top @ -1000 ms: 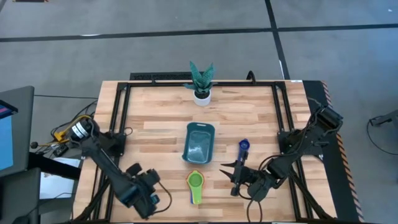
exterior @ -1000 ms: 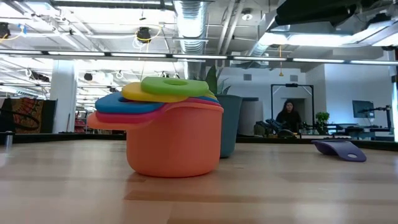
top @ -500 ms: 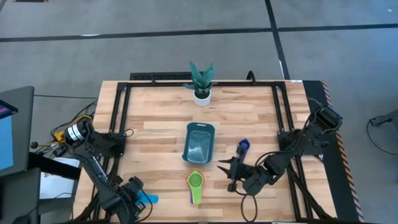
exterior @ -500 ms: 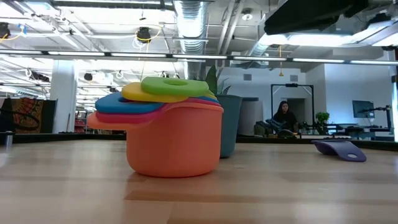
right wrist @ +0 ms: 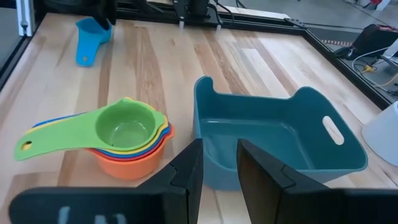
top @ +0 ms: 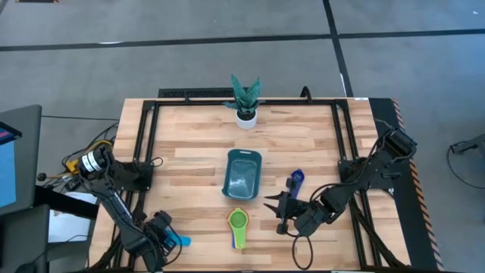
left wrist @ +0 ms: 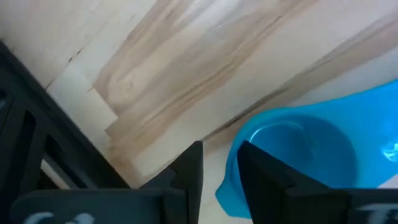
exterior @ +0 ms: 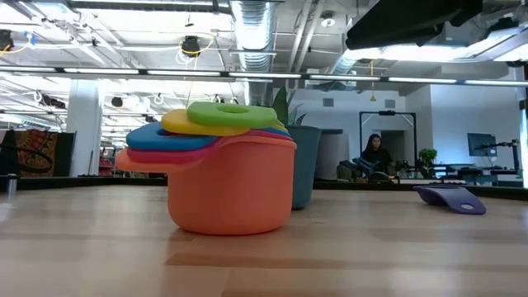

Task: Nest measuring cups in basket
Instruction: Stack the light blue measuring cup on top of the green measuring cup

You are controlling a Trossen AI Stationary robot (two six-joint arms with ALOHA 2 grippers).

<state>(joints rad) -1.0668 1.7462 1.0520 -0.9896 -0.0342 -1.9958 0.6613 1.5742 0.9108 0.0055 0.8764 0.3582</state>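
Step in hand: your left tool (left wrist: 217, 168), lower left of the high view, is still part open astride the light blue cup (left wrist: 298, 152)'s rim; grip it and carry it to the nested stack (top: 238, 221) below the basket (top: 242, 174). Right tool (top: 277, 210) waits narrow, empty.

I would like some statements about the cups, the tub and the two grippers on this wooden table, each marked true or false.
1. The dark teal plastic tub holds no cup. True.
2. The green plastic scoop tops the nested stack. True.
3. The dark blue scoop lies inside the stack. False: it lies alone on the table, right of the tub.
4. The light blue scoop is by the left gripper. True.
5. The right gripper holds the tub. False: it holds nothing.
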